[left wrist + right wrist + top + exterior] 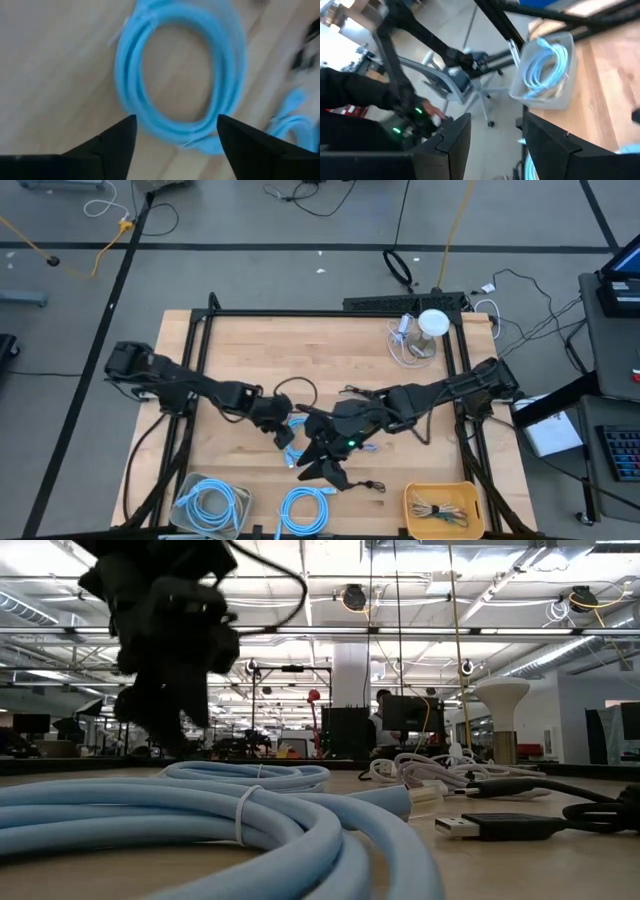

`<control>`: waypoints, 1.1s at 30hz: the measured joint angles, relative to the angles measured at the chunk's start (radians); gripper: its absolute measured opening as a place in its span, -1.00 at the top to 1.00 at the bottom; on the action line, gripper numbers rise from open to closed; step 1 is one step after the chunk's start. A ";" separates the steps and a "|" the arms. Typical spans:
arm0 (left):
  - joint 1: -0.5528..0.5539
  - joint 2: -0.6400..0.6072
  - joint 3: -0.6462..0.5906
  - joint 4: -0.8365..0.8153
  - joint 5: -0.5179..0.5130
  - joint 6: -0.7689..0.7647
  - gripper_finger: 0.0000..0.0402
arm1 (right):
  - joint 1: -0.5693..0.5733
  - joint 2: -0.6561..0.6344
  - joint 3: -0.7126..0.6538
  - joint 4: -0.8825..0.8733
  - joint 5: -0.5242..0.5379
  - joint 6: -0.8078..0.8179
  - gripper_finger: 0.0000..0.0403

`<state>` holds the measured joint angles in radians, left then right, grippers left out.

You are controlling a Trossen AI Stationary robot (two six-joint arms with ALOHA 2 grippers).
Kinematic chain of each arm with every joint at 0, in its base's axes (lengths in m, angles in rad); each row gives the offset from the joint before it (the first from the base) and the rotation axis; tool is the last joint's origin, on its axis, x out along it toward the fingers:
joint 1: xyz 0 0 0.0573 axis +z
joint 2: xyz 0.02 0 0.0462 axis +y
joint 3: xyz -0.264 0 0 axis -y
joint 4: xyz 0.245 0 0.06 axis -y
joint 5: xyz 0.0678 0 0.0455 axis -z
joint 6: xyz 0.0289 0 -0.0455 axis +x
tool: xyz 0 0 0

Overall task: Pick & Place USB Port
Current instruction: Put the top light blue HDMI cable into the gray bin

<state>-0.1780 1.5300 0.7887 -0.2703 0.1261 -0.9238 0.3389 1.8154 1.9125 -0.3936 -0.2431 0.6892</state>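
Observation:
A black cable with a silver USB plug lies on the wooden table, right of the table's middle; in the high view it shows as a thin black cord. My left gripper hangs open over a light blue cable coil, touching nothing; the coil lies flat on the wood. My right gripper is higher up beside it, open and with nothing between its fingers, aimed past the table's near left corner. The two hands cover most of the blue cable under them.
Another blue coil lies at the near edge. A clear bin with blue cable stands near left, a yellow bin near right. A white round-topped stand sits far right. A person's dark sleeve shows beyond the table.

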 joint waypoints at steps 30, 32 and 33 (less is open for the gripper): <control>0.096 0.004 0.043 -0.049 -0.077 0.040 0.99 | 0.095 -0.177 -0.084 -0.098 0.323 -0.088 0.15; 0.099 -0.017 0.055 -0.087 -0.079 0.076 0.99 | 0.095 -0.181 -0.108 -0.067 0.322 -0.072 0.15; 0.100 -0.027 0.063 -0.087 -0.067 0.092 0.97 | 0.095 -0.181 -0.118 -0.060 0.320 -0.066 0.15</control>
<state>-0.0782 1.5035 0.8516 -0.3576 0.0586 -0.8322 0.4339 1.6348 1.7943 -0.4536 0.0773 0.6233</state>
